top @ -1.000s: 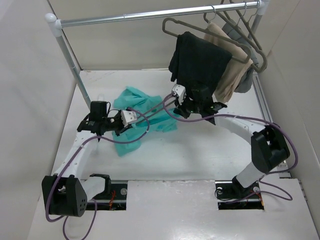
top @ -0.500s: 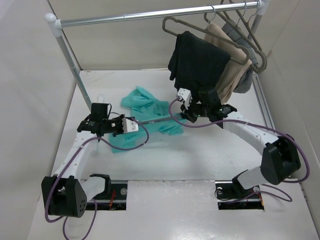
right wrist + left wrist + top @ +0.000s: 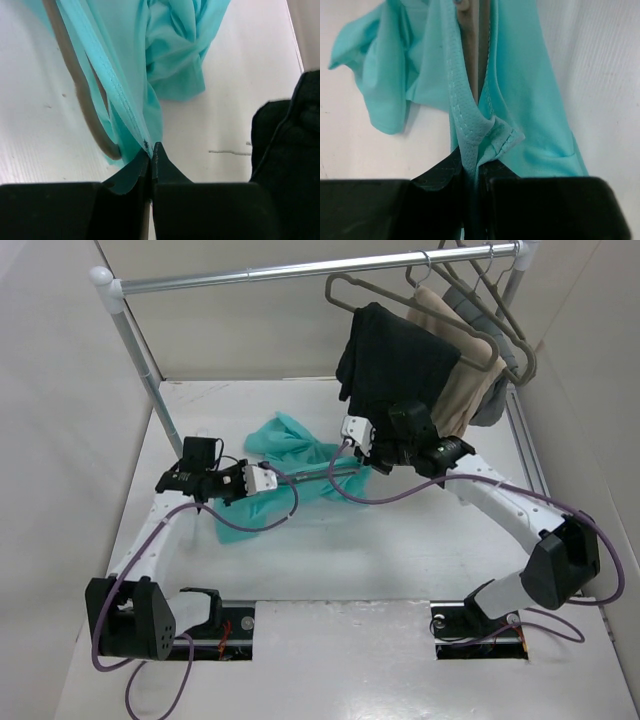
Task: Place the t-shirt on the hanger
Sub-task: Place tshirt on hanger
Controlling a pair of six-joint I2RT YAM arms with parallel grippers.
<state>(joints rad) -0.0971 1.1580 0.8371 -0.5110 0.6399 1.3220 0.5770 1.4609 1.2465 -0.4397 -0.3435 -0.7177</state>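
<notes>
The teal t-shirt hangs stretched between my two grippers, low over the white table. My left gripper is shut on a stitched hem of the t-shirt, which is bunched between its jaws. My right gripper is shut on another hem edge of the cloth, at its jaw tips. The grey-taupe hanger runs between the grippers inside the cloth. One bar of the hanger shows through a fold. Its rounded end curves out below the hem. Its hook is hidden.
A metal rail crosses the back, with its post at the left. A black garment, a tan garment and a grey one hang at the right, close behind my right arm. Walls close both sides.
My right gripper has risen a little. The cloth has stayed in about the same place. My left gripper has barely moved.
</notes>
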